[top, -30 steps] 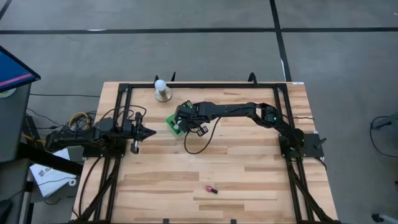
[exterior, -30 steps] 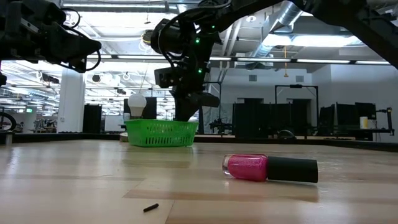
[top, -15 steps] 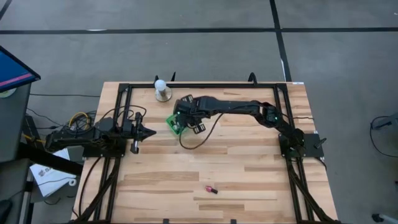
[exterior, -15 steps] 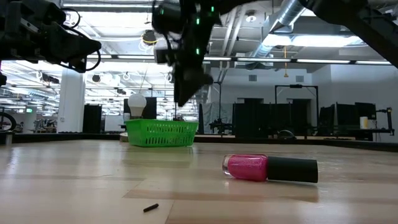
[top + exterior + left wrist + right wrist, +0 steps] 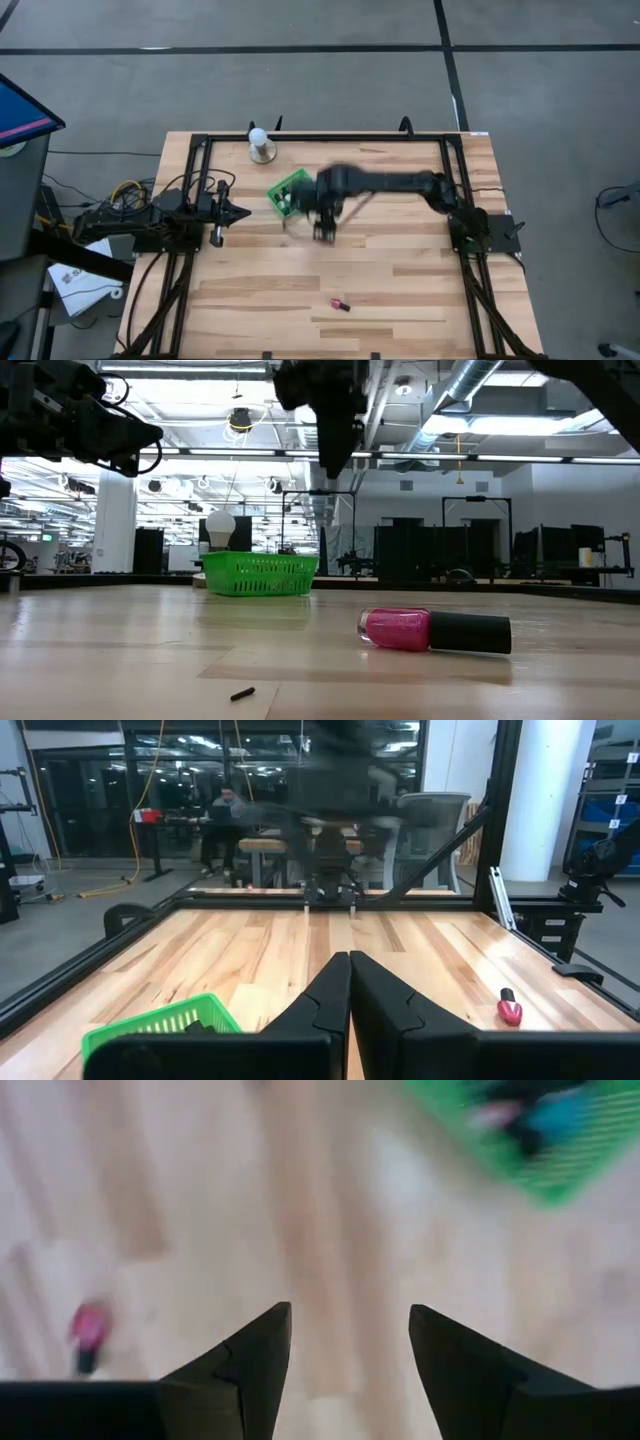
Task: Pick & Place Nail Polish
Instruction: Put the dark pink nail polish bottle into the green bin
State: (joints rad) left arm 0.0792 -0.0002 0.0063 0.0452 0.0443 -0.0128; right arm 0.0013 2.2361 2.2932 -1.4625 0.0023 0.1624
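A pink nail polish bottle with a dark cap (image 5: 341, 304) lies on its side near the table's near edge; it also shows in the low view (image 5: 433, 631), the left wrist view (image 5: 509, 1010) and the right wrist view (image 5: 89, 1332). The green mesh basket (image 5: 289, 192) at the far left holds several bottles (image 5: 540, 1112). My right gripper (image 5: 325, 232) is open and empty, in the air just right of the basket (image 5: 348, 1342). My left gripper (image 5: 244, 211) is shut and empty at the table's left edge (image 5: 349, 960).
A white ball on a round base (image 5: 260, 146) stands at the far edge behind the basket. A small dark scrap (image 5: 242, 693) lies on the wood near the near edge. A black frame (image 5: 320, 137) runs round the table.
My right gripper has risen from over the green basket and swung toward the table's right and near side, ending blurred beside the basket. The basket and the pink bottle have stayed put.
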